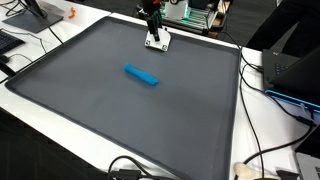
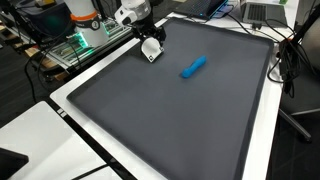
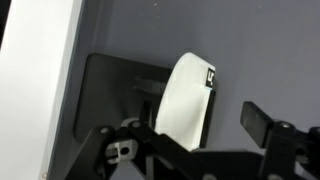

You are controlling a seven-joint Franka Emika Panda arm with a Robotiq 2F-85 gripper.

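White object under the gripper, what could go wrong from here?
The white object looks nearer one finger of the open gripper in the wrist view, so closing may push or tip it instead of gripping it. It also lies close to the edge of the dark mat, so a nudge could slide it off.

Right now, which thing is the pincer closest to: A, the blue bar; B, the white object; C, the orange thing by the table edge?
B: the pincer hangs just over the white object near the edge of the dark mat, while the blue bar lies apart.
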